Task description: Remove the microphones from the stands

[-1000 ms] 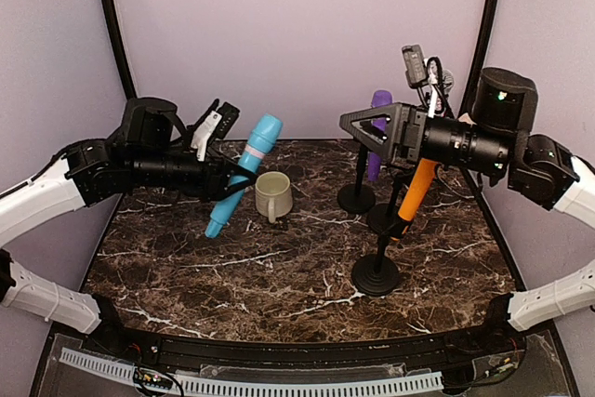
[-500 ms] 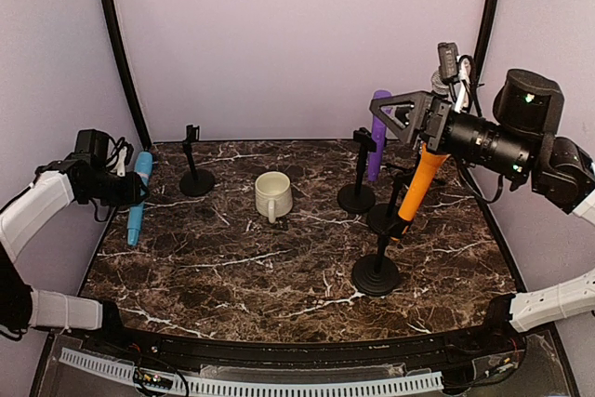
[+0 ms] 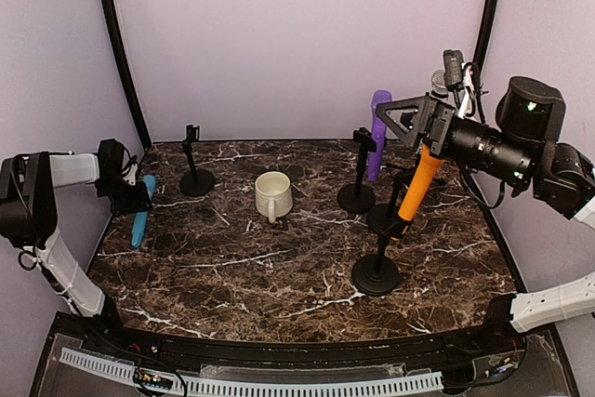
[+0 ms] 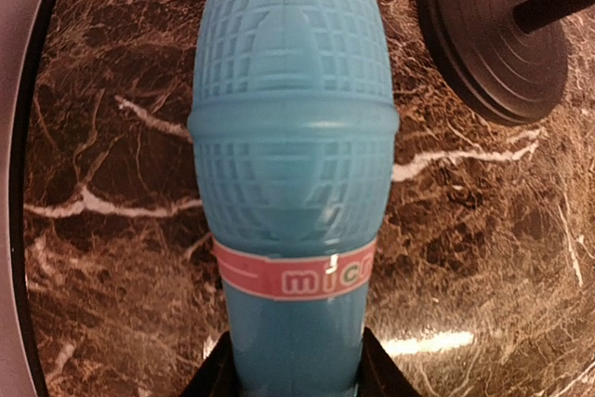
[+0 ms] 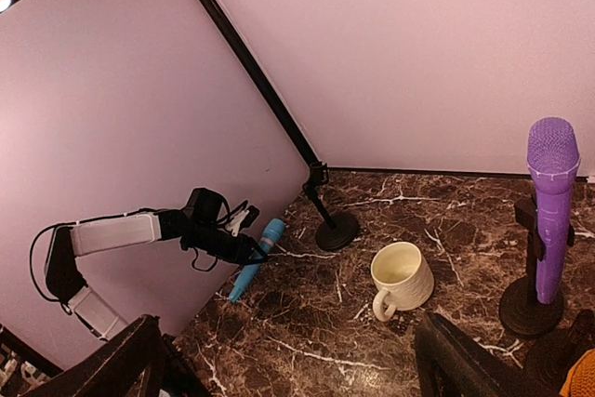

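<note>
Dark marble table point(image 3: 279, 267) under lilac walls carries four microphones I can make out, one cream mug point(image 3: 273, 195) and one empty stand point(image 3: 193, 169). The blue microphone point(image 3: 139, 228) sits at the left edge, long axis front to back, head toward the back wall, clamped below its head by the left gripper point(image 3: 138, 200), fingers narrowed, on a tightly folded arm. The purple microphone point(image 3: 378, 127) and orange microphone point(image 3: 417, 185) sit in stands; above them the right gripper point(image 3: 383, 116) hangs, fingers wide.

White-shelled left arm point(image 3: 70, 170) at nine o'clock and white-shelled right arm point(image 3: 558, 299) at three o'clock show black joints point(image 3: 28, 197), looped black cables point(image 3: 468, 79) and a black-fingered right gripper point(image 5: 293, 364).
</note>
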Controlling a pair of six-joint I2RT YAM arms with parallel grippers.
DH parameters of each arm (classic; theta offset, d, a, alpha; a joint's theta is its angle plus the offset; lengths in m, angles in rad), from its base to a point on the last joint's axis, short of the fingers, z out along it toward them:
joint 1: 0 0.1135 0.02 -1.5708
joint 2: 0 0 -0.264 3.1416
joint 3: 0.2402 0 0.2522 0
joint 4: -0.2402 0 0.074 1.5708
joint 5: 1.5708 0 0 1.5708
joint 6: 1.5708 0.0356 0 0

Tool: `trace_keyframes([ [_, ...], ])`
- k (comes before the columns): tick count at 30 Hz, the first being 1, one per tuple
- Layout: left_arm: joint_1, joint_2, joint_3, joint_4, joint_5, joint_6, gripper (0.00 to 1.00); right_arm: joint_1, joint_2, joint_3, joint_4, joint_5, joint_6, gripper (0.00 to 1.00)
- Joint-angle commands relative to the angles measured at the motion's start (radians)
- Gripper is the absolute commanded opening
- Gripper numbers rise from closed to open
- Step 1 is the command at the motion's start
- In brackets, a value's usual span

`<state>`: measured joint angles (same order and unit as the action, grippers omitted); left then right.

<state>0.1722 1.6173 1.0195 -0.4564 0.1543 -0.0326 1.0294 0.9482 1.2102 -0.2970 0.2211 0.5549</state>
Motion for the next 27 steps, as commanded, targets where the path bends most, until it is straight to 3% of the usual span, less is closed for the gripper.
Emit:
trace_keyframes([
  [1, 0.006, 0.078, 0.067, 0.053, -0.012, 0.026, 0.00, 0.001, -0.012, -0.005, 0.026, 0.021, 0.013, 0.95],
  [3, 0.006, 0.109, 0.077, 0.051, -0.013, 0.026, 0.00, 0.001, -0.018, -0.012, 0.025, 0.028, 0.017, 0.95],
  [9, 0.006, 0.138, 0.075, 0.037, -0.052, 0.058, 0.22, 0.001, -0.034, -0.042, 0.045, 0.034, 0.029, 0.95],
  [12, 0.006, 0.146, 0.077, 0.033, -0.055, 0.060, 0.28, 0.002, -0.034, -0.046, 0.042, 0.034, 0.035, 0.95],
  [27, 0.006, 0.181, 0.089, 0.017, -0.068, 0.064, 0.48, 0.002, -0.038, -0.065, 0.051, 0.033, 0.047, 0.95],
])
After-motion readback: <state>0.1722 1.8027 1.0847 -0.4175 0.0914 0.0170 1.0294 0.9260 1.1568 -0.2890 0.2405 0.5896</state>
